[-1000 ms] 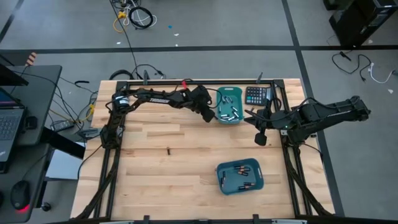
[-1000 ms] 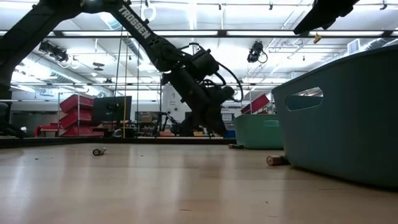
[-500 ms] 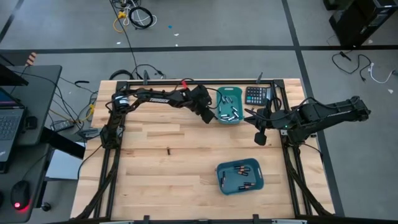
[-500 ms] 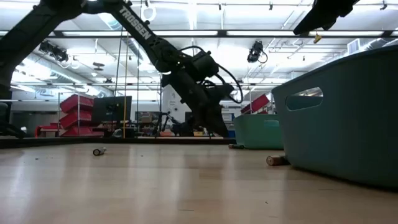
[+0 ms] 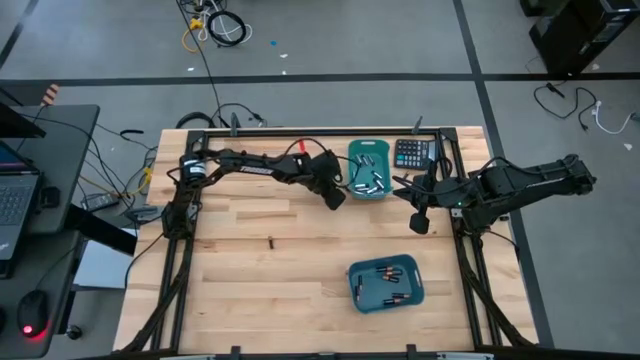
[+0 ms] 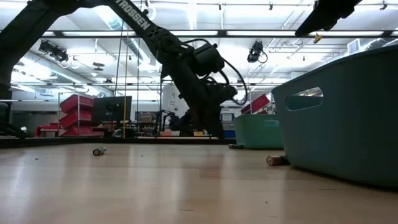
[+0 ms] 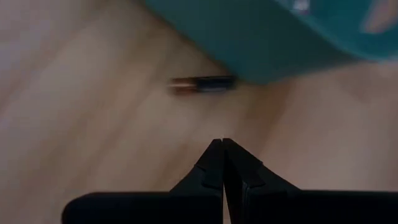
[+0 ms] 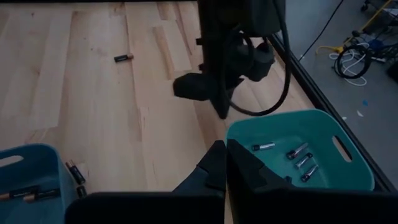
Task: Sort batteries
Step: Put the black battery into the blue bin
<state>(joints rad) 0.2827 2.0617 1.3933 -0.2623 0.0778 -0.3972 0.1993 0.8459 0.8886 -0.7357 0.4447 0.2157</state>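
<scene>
My left end effector [image 5: 336, 199], fingers pressed together and empty, hovers just beside the far teal bin [image 5: 367, 168]. A battery [image 7: 203, 84] lies by the bin's wall, probably my next pick; I must open first.

A black calculator [image 5: 411, 153] is seen at the upper right of the wooden table [image 5: 250, 270], just beside a teal bin [image 5: 368, 169]. A second teal bin [image 5: 386, 283] is placed at lower centre right. A laptop [image 5: 14, 200] and a mouse [image 5: 32, 315] are seen at far left; cables [image 5: 215, 25] are strewn on the floor at the top.
</scene>
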